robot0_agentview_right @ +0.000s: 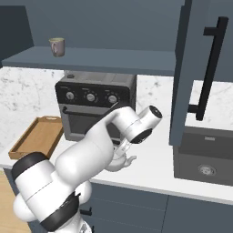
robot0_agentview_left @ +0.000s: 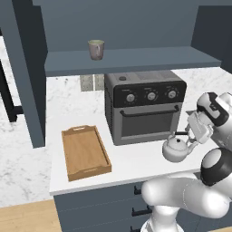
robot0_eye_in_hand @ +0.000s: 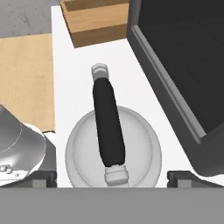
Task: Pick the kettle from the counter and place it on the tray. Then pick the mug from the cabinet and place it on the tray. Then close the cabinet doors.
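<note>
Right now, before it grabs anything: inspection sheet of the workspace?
Surface: counter, white marble.
Job's things: kettle on the counter before the oven; tray lying bare at the left; mug on the cabinet shelf; cabinet doors open.
Clutter: black oven.
Grippers: gripper above the kettle handle, jaws open, holding nothing.
Cables: nothing seen.
Surroundings: sink at the right, drawers below.

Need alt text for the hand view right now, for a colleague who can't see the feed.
Looking straight down on the silver kettle, its black-topped handle running up the middle between the open gripper's fingertips, nothing gripped. The kettle sits on the white counter, with the black oven to the right and a corner of the wooden tray at the top.
</note>
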